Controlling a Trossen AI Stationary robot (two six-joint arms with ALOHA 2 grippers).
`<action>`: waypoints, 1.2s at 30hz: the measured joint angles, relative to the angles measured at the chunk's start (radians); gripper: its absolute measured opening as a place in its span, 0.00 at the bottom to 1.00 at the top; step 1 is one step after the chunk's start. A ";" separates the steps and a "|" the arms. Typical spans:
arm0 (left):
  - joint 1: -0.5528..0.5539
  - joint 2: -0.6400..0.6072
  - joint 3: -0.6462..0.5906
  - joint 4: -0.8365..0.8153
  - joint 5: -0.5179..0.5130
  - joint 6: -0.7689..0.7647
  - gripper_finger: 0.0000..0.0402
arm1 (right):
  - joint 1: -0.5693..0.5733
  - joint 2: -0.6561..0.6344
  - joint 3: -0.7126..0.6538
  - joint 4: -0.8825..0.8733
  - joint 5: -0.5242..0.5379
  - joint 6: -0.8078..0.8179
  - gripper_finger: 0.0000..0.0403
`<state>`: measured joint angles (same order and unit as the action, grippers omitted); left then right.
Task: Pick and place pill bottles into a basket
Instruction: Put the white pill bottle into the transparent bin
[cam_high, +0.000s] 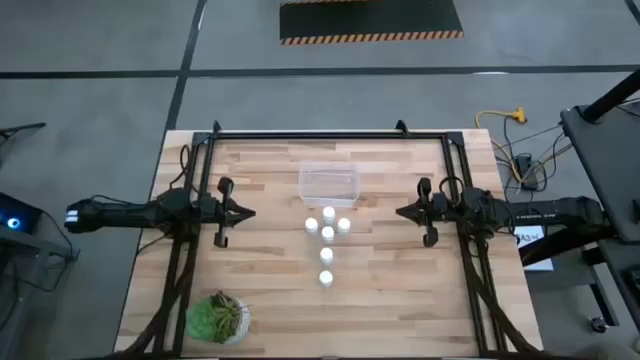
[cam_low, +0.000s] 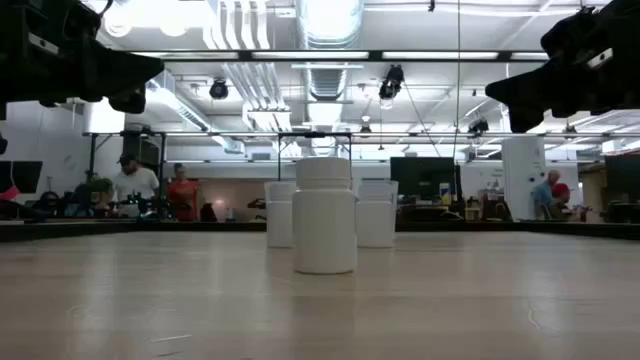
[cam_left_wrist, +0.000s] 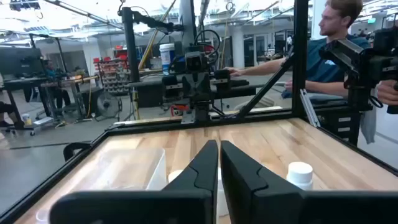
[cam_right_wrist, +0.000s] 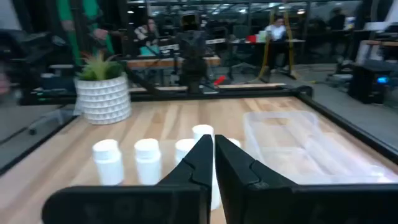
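Wooden table bears upright pill bottles, caps up.

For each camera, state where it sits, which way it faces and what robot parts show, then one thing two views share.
High: overhead, straight down; both arms, left gripper, right gripper, basket, bottles, plant.
Low: tabletop height, level toward the room; arms at upper corners.
Left wrist: past its shut fingers toward the right arm.
Right wrist: past its shut fingers toward the plant.
Shared: both wrist views show the basket.
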<state>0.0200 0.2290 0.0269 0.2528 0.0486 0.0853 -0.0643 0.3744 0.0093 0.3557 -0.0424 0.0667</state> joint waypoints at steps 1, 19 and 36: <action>0.000 0.001 0.000 0.000 0.000 0.000 0.00 | 0.000 0.000 0.000 0.000 0.017 -0.006 0.02; 0.000 0.020 0.000 0.049 0.012 -0.056 0.00 | 0.000 0.000 0.000 -0.003 0.046 -0.015 0.02; 0.000 0.176 0.079 0.080 0.072 -0.131 0.00 | 0.000 0.000 0.000 0.000 0.045 -0.017 0.02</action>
<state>0.0196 0.4051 0.1054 0.3329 0.1202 -0.0462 -0.0643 0.3747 0.0094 0.3559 0.0025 0.0502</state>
